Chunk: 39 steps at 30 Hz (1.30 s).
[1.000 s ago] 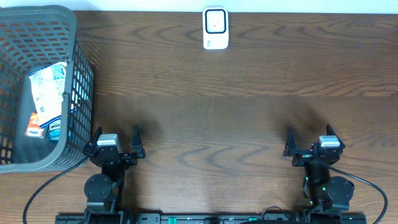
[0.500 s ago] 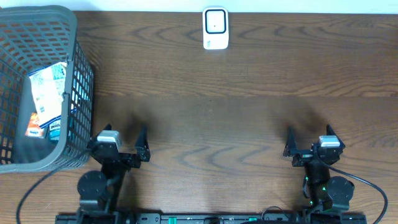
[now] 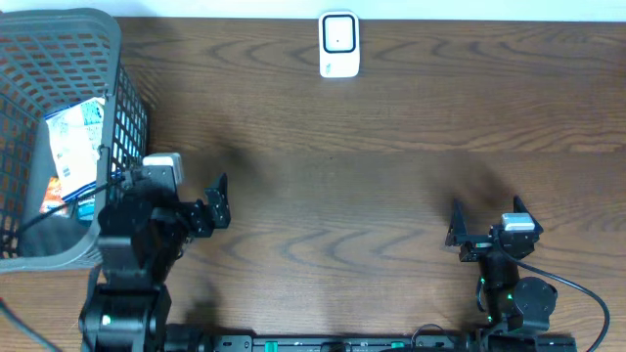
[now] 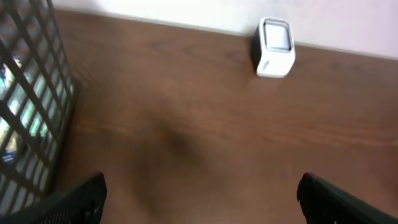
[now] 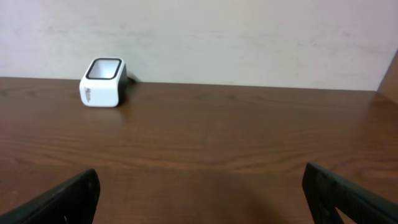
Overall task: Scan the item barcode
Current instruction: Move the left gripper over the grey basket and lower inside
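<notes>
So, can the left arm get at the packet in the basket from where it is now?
Probably yes. The left hand is open and sits right beside the basket, which is open-topped. The basket's mesh wall stands between the hand and the packet, so it would have to come in over the rim.

Left of the left end effector point(image 4: 200, 190), the basket point(image 4: 31, 106) is only a blurred strip of mesh cut by the frame edge. That whole wrist view is soft, but the scanner point(image 4: 274, 46) ahead of it still shows its window and a small mark. Its fingers point(image 4: 78, 202) are clipped by the bottom corners, as are those of the right end effector point(image 5: 199, 183). From overhead, the left arm point(image 3: 132, 254) covers the basket's near corner, and the outer finger cannot be made out. The package point(image 3: 70, 147) inside sits partly behind the mesh wall, its print too small to read.
</notes>
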Each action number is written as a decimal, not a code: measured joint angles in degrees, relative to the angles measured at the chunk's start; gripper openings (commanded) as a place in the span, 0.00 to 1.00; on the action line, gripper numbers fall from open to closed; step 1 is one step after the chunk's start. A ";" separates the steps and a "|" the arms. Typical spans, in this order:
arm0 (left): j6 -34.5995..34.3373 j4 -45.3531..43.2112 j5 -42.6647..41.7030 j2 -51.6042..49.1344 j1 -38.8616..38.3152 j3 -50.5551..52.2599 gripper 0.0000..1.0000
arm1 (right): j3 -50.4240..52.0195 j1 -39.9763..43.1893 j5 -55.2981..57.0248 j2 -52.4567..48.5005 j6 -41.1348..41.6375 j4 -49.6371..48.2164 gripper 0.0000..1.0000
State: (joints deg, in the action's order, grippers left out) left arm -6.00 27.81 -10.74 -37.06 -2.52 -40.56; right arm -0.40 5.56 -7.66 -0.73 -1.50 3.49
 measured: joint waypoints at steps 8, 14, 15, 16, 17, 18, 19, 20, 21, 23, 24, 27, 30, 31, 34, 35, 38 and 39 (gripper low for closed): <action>0.02 5.51 -0.11 -7.34 0.00 -0.31 0.98 | 0.00 0.00 0.00 0.00 0.00 0.00 0.99; 0.00 5.88 -0.11 -9.53 0.00 -0.31 0.98 | 0.00 0.00 0.00 -0.02 0.00 0.00 0.99; -0.02 5.92 -0.11 -9.60 0.00 -0.31 0.98 | 0.00 0.00 0.00 -0.02 0.00 0.00 0.99; -0.02 6.08 -0.11 -9.62 0.00 -0.31 0.98 | 0.00 0.00 0.00 -0.02 0.00 0.00 0.99; -0.02 6.43 -0.09 -9.62 0.00 -0.37 0.98 | 0.00 0.00 0.00 -0.02 0.00 0.00 0.99; -0.02 6.88 -0.09 -9.64 0.00 -0.52 0.98 | 0.00 0.00 0.00 -0.02 0.00 0.00 0.99; -0.02 8.09 -0.09 -9.75 0.00 -1.11 0.98 | 0.00 0.00 0.00 0.00 0.00 0.00 0.99; -0.02 8.87 -0.09 -9.86 0.00 -1.84 0.98 | 0.00 0.00 0.00 -0.02 0.00 0.00 0.99; -0.02 9.97 -0.09 -10.03 0.00 -2.91 0.98 | 0.00 0.00 0.00 -0.02 0.00 0.00 0.99; -0.02 12.37 -0.07 -10.54 0.00 -6.01 0.98 | 0.00 0.00 0.00 -0.02 0.00 0.00 0.99; -0.02 13.40 -0.07 -10.84 0.00 -8.02 0.98 | 0.00 0.00 0.00 0.00 0.00 0.00 0.99; -0.02 16.26 0.20 -11.63 0.00 -14.12 0.98 | 0.00 0.00 0.00 -0.02 0.00 0.00 0.99; -0.02 18.10 1.29 -12.11 0.00 -19.19 0.98 | 0.00 0.00 0.00 0.00 0.00 0.00 0.99; -0.02 18.36 1.95 -12.13 0.00 -20.55 0.98 | 0.00 0.00 0.00 -0.02 0.00 0.02 0.99; -1.01 19.04 5.03 -12.11 0.00 -24.22 0.98 | 0.00 0.00 0.00 -0.02 0.00 0.00 0.99; -1.57 19.21 6.43 -12.11 0.00 -25.29 0.98 | 0.00 0.00 0.00 -0.02 0.00 0.00 0.99; -3.34 19.30 10.73 -12.11 0.00 -27.61 0.98 | 0.00 0.00 0.00 0.00 0.00 0.00 0.99; -4.11 19.30 12.20 -12.11 0.09 -28.09 0.98 | 0.00 0.00 0.00 -0.02 0.02 0.00 0.99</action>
State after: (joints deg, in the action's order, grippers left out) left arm -10.11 47.11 1.45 -49.17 -2.44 -68.64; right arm -0.40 5.56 -7.66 -0.75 -1.48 3.49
